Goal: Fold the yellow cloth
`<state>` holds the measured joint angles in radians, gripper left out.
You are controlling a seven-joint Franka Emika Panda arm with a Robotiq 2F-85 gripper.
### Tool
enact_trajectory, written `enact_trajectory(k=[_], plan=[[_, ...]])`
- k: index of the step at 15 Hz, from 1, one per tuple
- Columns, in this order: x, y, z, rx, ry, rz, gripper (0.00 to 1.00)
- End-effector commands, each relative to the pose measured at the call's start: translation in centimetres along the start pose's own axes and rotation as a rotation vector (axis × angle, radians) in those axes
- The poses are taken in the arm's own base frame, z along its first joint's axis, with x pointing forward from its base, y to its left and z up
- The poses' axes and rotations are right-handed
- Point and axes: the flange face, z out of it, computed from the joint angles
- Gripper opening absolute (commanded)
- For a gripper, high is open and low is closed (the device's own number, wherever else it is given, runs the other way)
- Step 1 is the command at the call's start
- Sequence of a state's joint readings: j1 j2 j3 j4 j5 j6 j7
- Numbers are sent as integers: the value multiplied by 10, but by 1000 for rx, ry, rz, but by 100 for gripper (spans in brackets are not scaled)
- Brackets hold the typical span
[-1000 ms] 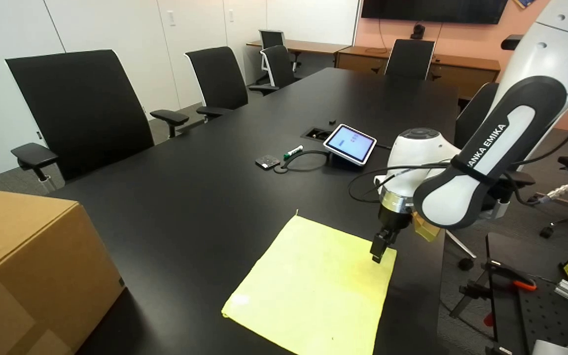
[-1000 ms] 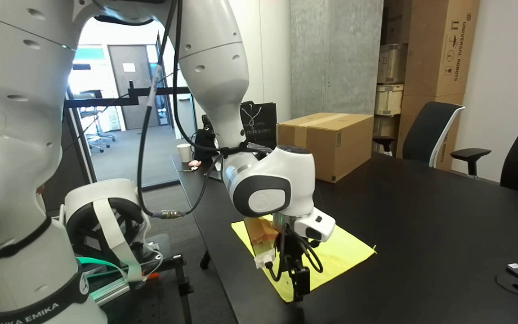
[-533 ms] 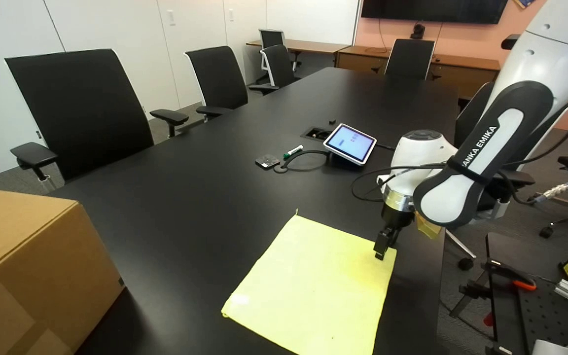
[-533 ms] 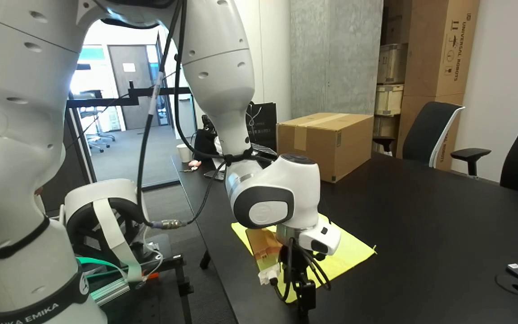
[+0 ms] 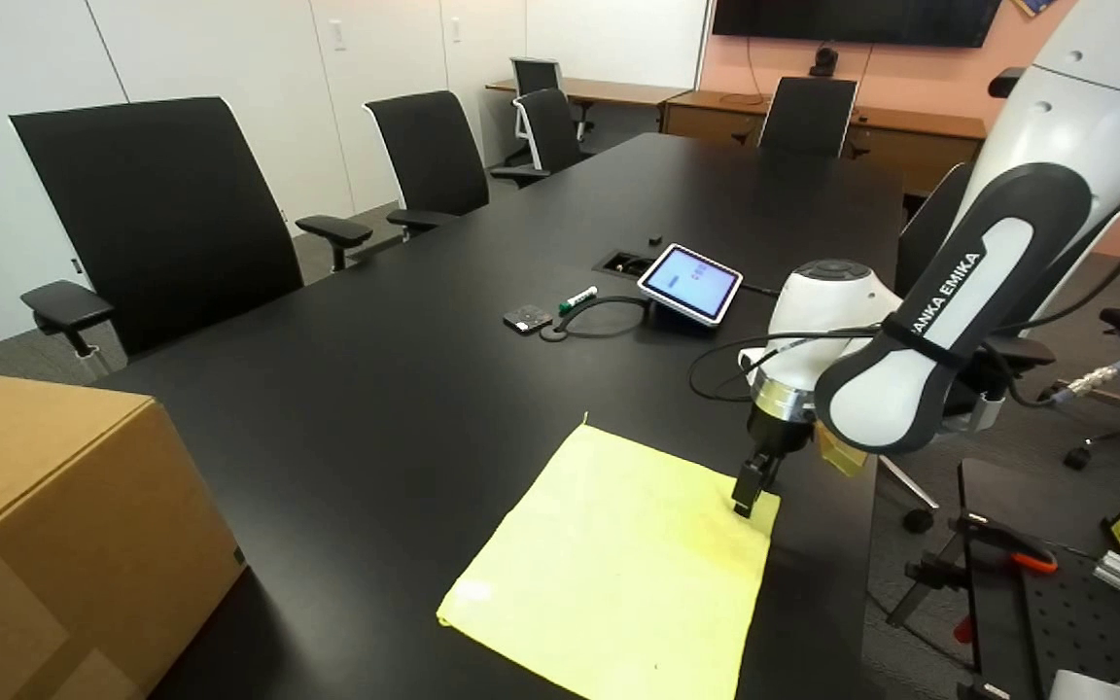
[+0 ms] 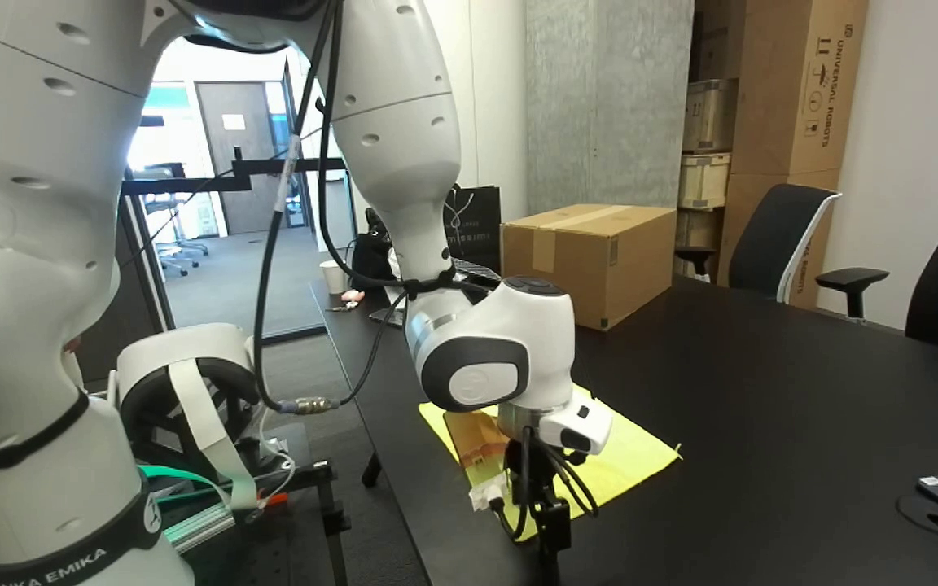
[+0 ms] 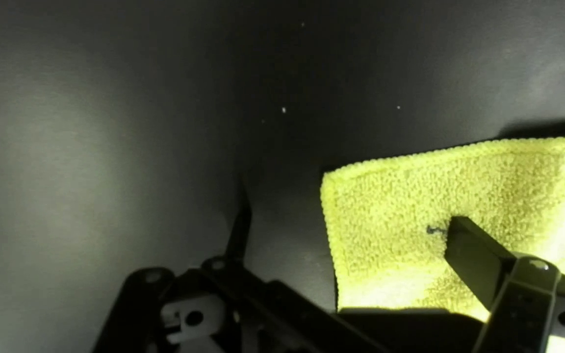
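The yellow cloth (image 5: 609,564) lies spread almost flat on the black table in both exterior views; the arm partly covers it in an exterior view (image 6: 636,456). My gripper (image 5: 745,498) is low at one corner of the cloth, also seen in an exterior view (image 6: 552,541). In the wrist view, the gripper (image 7: 351,218) is open with its fingers wide apart across the cloth's corner (image 7: 385,206). The right finger presses on the cloth beside a small dark mark. The left finger is over bare table beyond the corner. The cloth's upper edge lifts slightly at the right.
A cardboard box (image 5: 84,544) stands on the table across from the arm. A tablet on a stand (image 5: 691,284), a green marker (image 5: 578,298) and a small dark device (image 5: 527,319) lie beyond the cloth. The table's edge (image 5: 871,574) runs close beside the gripper.
My gripper has come down to the cloth, shifting slightly outward and then back inward. The cloth's corner beside it has moved slightly inward since half a second ago.
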<state>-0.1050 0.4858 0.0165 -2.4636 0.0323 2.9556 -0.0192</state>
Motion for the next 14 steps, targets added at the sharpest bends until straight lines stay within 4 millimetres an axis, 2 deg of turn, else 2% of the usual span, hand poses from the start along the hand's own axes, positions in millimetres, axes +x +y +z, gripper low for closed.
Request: enact_trajectory(k=[1, 9, 12, 13, 14], plan=[[3, -17, 6, 10, 16, -30, 74], [5, -32, -1, -5, -7, -67, 12], [7, -33, -12, -15, -22, -73, 2], [7, -33, -16, -17, -27, -78, 1], [9, -33, -19, -18, -30, -84, 5]])
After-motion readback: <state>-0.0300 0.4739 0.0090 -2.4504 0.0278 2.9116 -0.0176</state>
